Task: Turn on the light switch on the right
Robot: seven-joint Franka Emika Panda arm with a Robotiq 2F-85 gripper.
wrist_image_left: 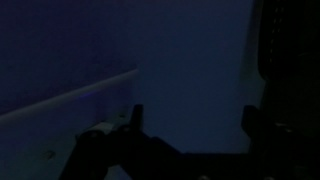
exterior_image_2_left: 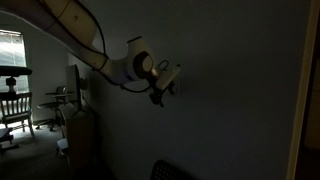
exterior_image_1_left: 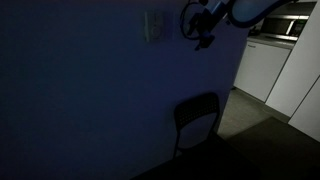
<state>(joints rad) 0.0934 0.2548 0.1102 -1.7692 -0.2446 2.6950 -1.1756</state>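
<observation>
The room is dark. A pale switch plate [exterior_image_1_left: 154, 27] sits high on the wall in an exterior view; its separate switches cannot be made out. My gripper [exterior_image_1_left: 203, 38] hangs just to the right of the plate, close to the wall. In an exterior view the gripper [exterior_image_2_left: 162, 90] points at the wall from the end of the white arm. In the wrist view the two fingers stand wide apart, so the gripper [wrist_image_left: 193, 118] is open and empty. It faces dark wall there, and the switch plate shows at the lower left.
A dark chair [exterior_image_1_left: 197, 120] stands against the wall below the gripper. Pale kitchen cabinets [exterior_image_1_left: 262, 68] lie past the wall's corner. A wooden chair [exterior_image_2_left: 12, 106] and a window [exterior_image_2_left: 12, 48] lie behind the arm.
</observation>
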